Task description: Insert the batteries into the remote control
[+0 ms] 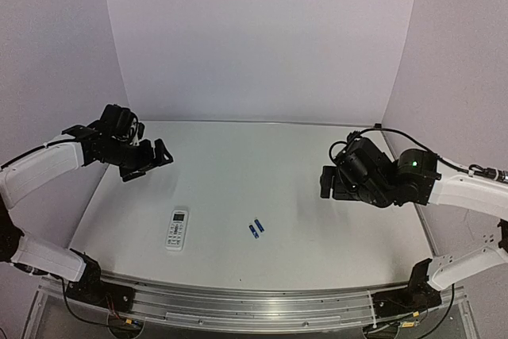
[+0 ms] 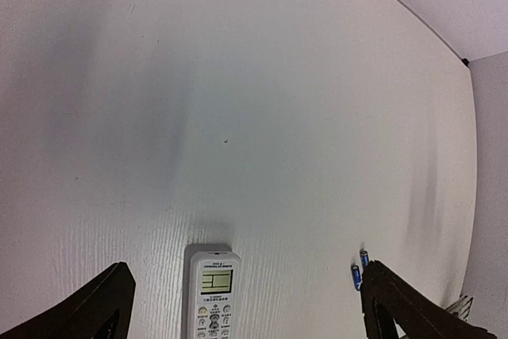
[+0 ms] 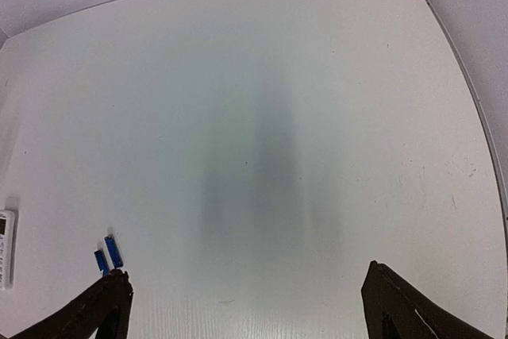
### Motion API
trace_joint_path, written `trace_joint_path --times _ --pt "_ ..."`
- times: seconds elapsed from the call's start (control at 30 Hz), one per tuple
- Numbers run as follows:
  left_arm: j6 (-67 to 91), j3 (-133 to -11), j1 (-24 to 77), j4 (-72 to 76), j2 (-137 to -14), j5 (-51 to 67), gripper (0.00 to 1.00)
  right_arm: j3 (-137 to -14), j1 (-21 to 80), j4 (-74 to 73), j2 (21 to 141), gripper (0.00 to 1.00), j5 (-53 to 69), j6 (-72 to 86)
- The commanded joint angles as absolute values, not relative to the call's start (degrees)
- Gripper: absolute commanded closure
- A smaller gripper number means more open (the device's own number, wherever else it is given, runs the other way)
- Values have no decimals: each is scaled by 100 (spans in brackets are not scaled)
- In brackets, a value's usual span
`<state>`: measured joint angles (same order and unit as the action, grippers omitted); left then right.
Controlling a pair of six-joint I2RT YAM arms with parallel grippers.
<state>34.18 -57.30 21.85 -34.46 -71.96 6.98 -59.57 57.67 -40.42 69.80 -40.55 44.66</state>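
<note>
The broad white table (image 1: 317,196) is the biggest thing in front of me, matte and faintly grained, with pale walls (image 1: 262,37) on three sides and a grey metal rail (image 1: 238,307) along its near edge where my bases are bolted. My left arm (image 1: 40,168), white-shelled with black joints, reaches in from the left, and my right arm (image 1: 468,192) from the right; both are raised above the surface and touch nothing. My left gripper (image 1: 148,163) hangs over the far left part of the table with its jaws spread wide and nothing between them. My right gripper (image 1: 329,172) is off to the right, its jaws also wide apart and bare. The small white rectangular remote control (image 1: 177,229) lies flat toward the near left. Its button face is up, with the little display at its far end and the rows of grey buttons running toward me. In my left wrist view it sits low between my two black fingers (image 2: 95,307), well below them. The two tiny blue cylindrical batteries (image 1: 255,228) lie side by side on the bare table to the right of the remote, clearly apart from it and near the table's middle. In my right wrist view they show just beyond the left-hand fingertip.
</note>
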Motion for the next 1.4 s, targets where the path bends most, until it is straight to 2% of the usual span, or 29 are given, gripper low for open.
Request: trace_joint_path --times 0.0,0.4,0.6,0.9,1.23,1.37 --pt "3249 -5739 2180 -3488 -7407 992 0 -6078 5773 -4098 6985 2 -4212 4480" --pt "3216 -5354 2414 -3463 -8109 1696 0 -6053 5774 -4099 7266 2 -4287 4298" --pt "3455 -5408 3112 -3715 -8592 1106 0 -5987 5774 -4095 7313 2 -4281 4279" --pt "3442 -5407 3234 -3944 -8880 834 1 -5959 5774 -4096 7373 2 -4260 4278" --pt "3410 -5473 3423 -3653 -9395 1051 11 -5991 5772 -4096 7605 2 -4239 4338" --pt "3438 -5618 3508 -3780 -9729 921 18 -6089 5774 -4100 7791 2 -4237 4301"
